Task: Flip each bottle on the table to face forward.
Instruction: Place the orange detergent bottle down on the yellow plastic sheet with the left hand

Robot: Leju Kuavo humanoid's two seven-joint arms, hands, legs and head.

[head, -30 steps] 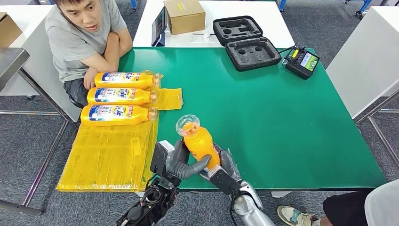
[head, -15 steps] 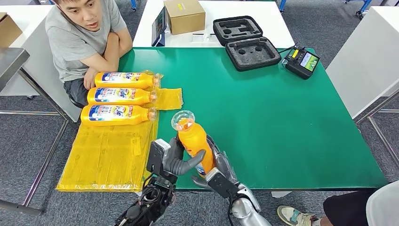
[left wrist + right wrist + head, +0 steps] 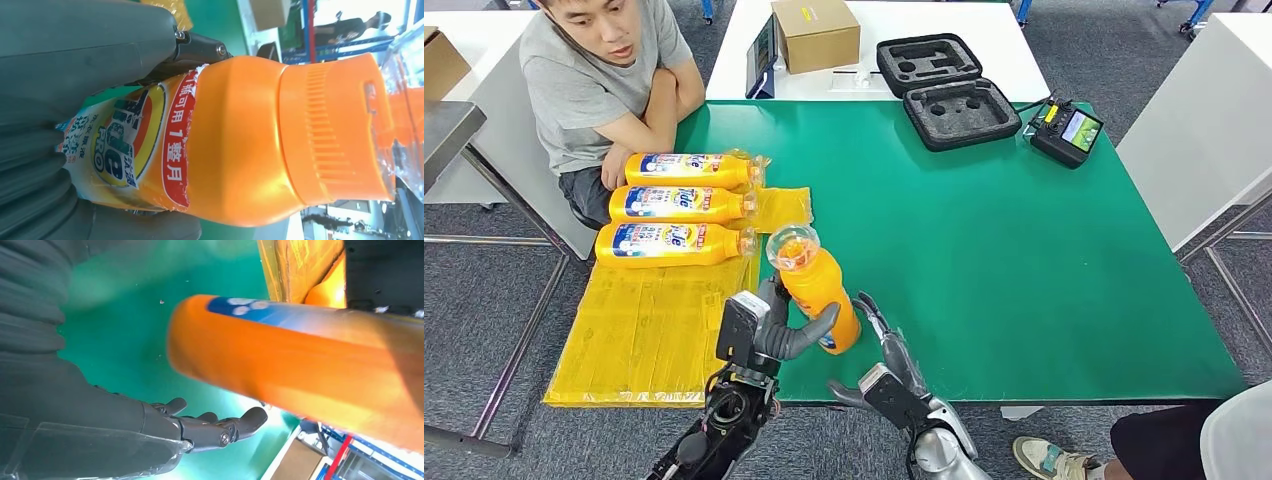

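You are holding the orange bottle (image 3: 817, 288) clear of the desk (image 3: 1024, 250), near its front edge and just beside the yellow sheet (image 3: 654, 330) hanging over the desk's left front corner. The bottle is tilting, its wrapped cap (image 3: 790, 247) leaning toward the far left. Your left hand (image 3: 774, 328) is wrapping the lower body of the bottle, thumb crossing the front and the darker fingers behind; in the left wrist view the label (image 3: 125, 150) is sitting right against that hand. Your right hand (image 3: 886, 352) is hovering just to the right of the bottle with its fingers spread and nothing in them; the right wrist view is showing a gap between those fingers (image 3: 215, 425) and the blurred bottle.

As for progress, three bottles (image 3: 679, 205) are lying side by side at the far end of the sheet, along the desk's left edge, caps pointing toward the desk's middle and printed labels facing up. Those appear to be finished. The one in your left hand looks like the last, and it is not yet down; it needs setting next to the row, label up, on the free stretch of sheet nearer the front edge.

A seated person (image 3: 604, 70) is leaning on the far left corner. A foam-lined case (image 3: 949, 90), a cardboard box (image 3: 816, 32) and a controller (image 3: 1066, 132) are lying well apart at the far edge.
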